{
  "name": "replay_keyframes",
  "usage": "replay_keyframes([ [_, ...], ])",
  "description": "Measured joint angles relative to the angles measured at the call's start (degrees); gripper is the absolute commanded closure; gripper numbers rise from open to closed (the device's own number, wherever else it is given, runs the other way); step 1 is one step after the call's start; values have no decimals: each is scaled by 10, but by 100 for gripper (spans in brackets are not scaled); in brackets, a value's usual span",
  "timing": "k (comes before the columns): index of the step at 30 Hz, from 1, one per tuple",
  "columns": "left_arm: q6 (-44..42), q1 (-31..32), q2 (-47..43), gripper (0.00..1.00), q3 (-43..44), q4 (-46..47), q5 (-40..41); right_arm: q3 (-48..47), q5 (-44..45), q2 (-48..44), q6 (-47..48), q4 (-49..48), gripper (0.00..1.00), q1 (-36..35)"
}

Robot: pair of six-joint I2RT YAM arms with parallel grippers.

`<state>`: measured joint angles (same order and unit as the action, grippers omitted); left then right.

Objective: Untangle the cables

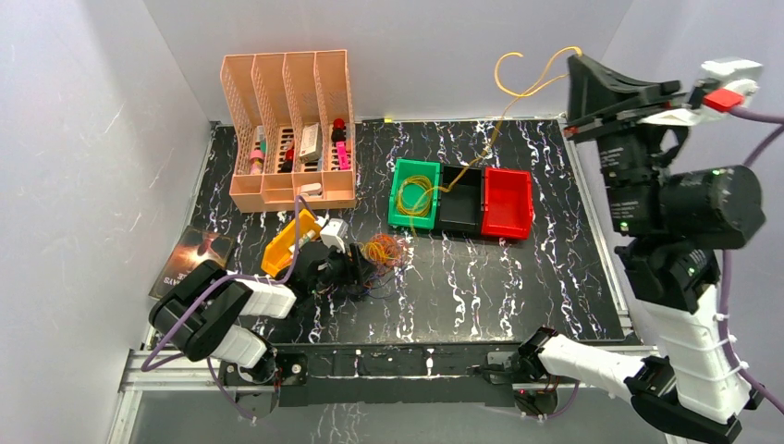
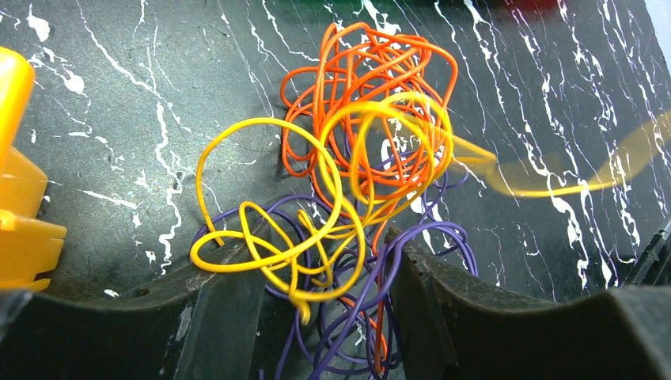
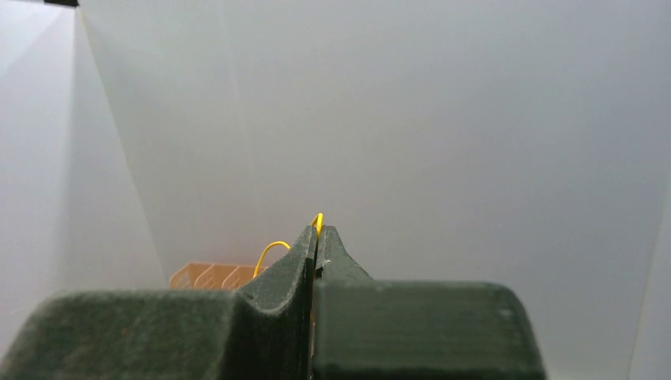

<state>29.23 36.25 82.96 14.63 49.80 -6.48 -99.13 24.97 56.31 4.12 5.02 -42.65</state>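
Three colours of fine wire, orange, yellow and purple, make up the cables (image 2: pixel 348 182), a loose knot lying on the black marbled table (image 1: pixel 518 287) just in front of the left gripper (image 2: pixel 324 265), near the green bin (image 1: pixel 396 194) but not in it. Handling, as judged: very light, thin, springy rather than limp, with loops likely to snag on one another and to slip from a broad pad. Best taken at a single free outer loop or an end, since a grip across the mass would probably lift the whole knot together. Left jaws: spread, the lowest purple and yellow loops lying in the gap, nothing pinched. Right gripper (image 3: pixel 316 241): high at the far right, pads pressed together on one yellow cable (image 3: pixel 318 218). Top view alone shows this strand running down from the right gripper across and past the green bin, where yellow coils lie, next to a black bin (image 1: pixel 462 199) and a red bin (image 1: pixel 507 203). Left wrist view alone shows which loops cross which, and a blurred yellow strand leaving the knot rightward; whether it is the pinched one cannot be told. Right wrist view shows the pinch.
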Motion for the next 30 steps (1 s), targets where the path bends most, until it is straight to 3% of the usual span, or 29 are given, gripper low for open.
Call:
replay_keyframes([
  [17, 10, 0, 26, 46, 14, 14, 6, -9, 96, -56, 96, -49, 100, 0],
  [21, 8, 0, 10, 41, 17, -10, 9, -8, 95, -53, 94, -31, 100, 0],
  [30, -23, 0, -35, 43, 24, -92, 10, -10, 52, 1, 71, 15, 100, 0],
])
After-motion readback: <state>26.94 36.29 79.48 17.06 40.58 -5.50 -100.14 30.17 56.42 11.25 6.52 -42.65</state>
